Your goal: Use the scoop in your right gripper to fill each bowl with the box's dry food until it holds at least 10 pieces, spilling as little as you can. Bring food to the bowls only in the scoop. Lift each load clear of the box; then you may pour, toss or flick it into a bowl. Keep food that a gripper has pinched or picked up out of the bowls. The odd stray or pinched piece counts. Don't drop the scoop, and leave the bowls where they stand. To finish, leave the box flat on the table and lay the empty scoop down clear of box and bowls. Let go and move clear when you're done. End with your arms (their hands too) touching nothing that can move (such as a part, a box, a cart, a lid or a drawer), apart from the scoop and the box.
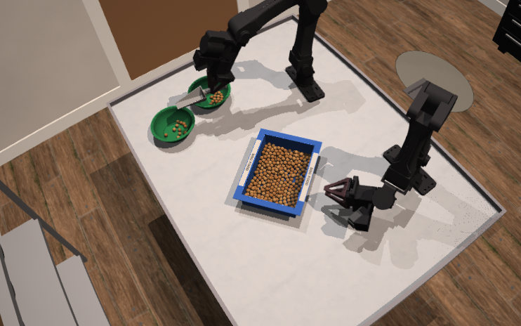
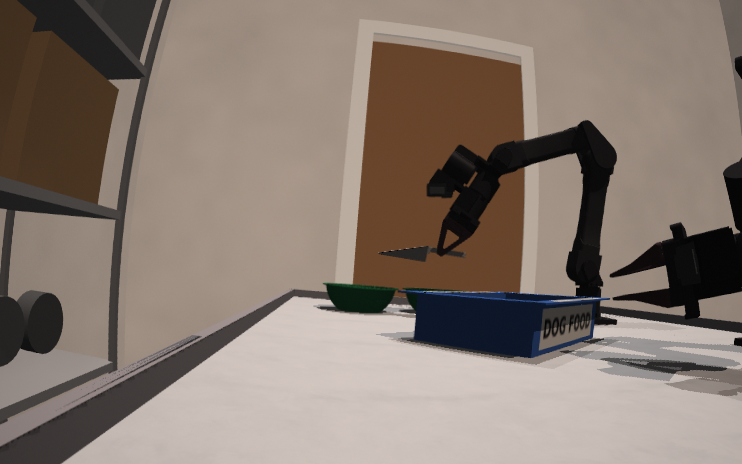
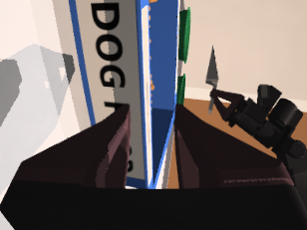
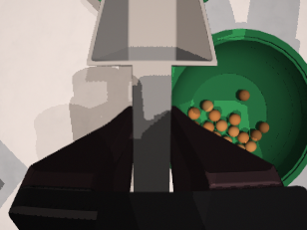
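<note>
"Silver-grey metal-looking scoop [image 1: 190, 98] [image 2: 407, 253] [image 3: 212, 71] [image 4: 153, 29], flat handle and all! Where is it?"

"Up in the air. The right gripper [image 1: 212, 90] [image 2: 441, 252] [image 3: 210, 92] [image 4: 152, 115] pinches its handle. The handle runs between the two fingers, and the wide pan sticks out past the tips."

"Is there food in the pan?"

"I see none in the part that shows from the right wrist."

"What is under it?"

"Two round green bowls. The handle side is over the one nearer the right arm's foot, the back bowl [image 1: 190, 82] [image 3: 181, 90] [image 4: 286, 99]. The pan's front edge points toward the front bowl [image 1: 153, 128] [image 2: 360, 298] [image 3: 185, 34]. Both have round brown bits inside."

"And the left gripper [image 1: 326, 189] [image 2: 611, 287] [image 3: 153, 114]?"

"Its dark red-brown fingers are a little bit spread, with nothing in between. They are near the blue box [image 1: 269, 205] [image 2: 470, 322] [image 3: 161, 84], by a side that says DOG FOOD, and well apart from the scoop."

"Is the box flat?"

"Yes, flat on the white table [image 1: 215, 215] [image 2: 328, 404], with lots of round brown food [image 1: 278, 173] in it."
</note>
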`<state>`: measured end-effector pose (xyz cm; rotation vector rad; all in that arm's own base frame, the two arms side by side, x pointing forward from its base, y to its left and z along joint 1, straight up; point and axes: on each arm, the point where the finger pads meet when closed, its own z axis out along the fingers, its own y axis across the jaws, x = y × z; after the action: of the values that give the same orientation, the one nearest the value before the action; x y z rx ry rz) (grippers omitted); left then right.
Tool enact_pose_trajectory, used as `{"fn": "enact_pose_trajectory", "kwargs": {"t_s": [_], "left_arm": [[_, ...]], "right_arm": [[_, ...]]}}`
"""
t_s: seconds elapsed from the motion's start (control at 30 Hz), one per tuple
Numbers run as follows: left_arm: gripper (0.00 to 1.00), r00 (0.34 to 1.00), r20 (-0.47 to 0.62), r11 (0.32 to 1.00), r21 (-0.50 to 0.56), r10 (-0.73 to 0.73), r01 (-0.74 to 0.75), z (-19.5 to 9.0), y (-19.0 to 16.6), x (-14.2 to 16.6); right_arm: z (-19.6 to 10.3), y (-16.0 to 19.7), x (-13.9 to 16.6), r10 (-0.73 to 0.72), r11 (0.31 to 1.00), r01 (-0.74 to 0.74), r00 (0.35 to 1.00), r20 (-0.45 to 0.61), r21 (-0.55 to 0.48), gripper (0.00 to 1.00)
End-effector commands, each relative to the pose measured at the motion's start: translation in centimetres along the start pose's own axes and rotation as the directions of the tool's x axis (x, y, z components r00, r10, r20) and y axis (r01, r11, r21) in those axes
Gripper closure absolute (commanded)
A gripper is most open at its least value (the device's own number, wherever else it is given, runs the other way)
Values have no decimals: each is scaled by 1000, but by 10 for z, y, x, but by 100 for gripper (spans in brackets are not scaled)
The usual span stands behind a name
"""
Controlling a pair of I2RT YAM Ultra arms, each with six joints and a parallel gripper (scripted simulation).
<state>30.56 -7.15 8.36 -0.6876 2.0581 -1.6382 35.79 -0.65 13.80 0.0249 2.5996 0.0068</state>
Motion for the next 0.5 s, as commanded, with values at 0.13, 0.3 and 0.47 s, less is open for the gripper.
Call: {"fn": "enact_pose_trajectory", "kwargs": {"t_s": [0.13,0.3,0.47], "left_arm": [[74,999,-18,999,6,34,-34,0,-7,1],[74,992,30,992,-26,120,-120,4,-12,-14],[74,935,132,940,-137,330,-312,9,-30,-50]], "right_arm": [[-12,-1,-24,1,1000,-1,996,87,-1,100],[-12,-1,-24,1,1000,-1,996,87,-1,100],[-12,-1,-24,1,1000,-1,996,87,-1,100]]}}
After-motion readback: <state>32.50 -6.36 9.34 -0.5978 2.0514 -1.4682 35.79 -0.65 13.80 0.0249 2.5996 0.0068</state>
